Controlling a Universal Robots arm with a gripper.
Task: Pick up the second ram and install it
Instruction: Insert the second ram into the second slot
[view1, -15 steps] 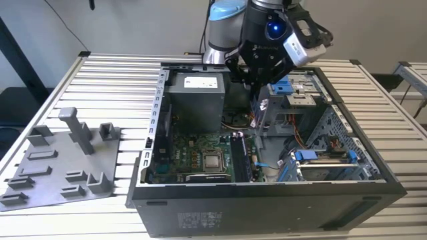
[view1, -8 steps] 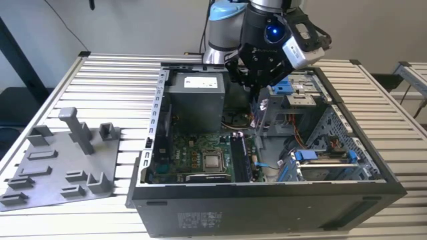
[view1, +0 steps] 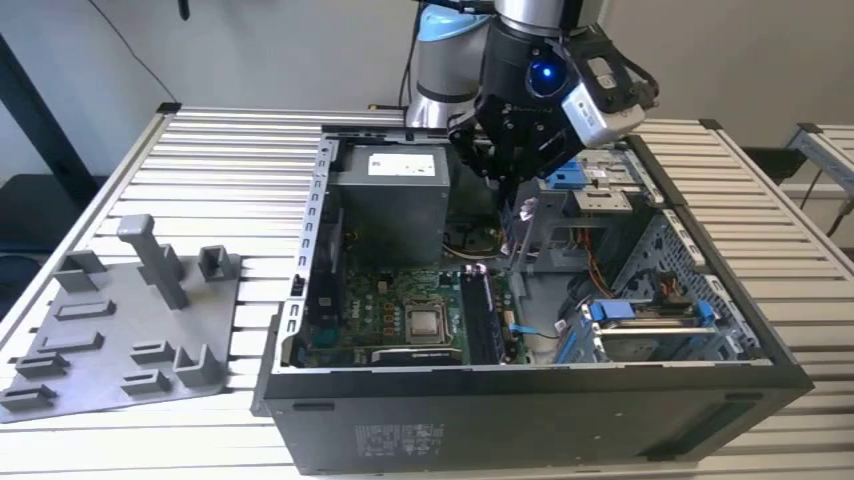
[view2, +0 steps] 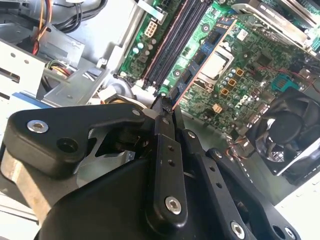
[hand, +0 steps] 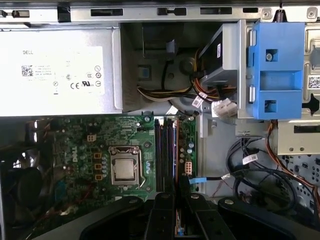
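claw clenched on second ram | ram apparently just above motherboard slots

The second ram is a long, thin, flat stick. It shows edge-on, as a dark line with a red-brown rim. In the first wrist view it runs up from the bottom middle, along the black slots. The gripper pinches its near end.
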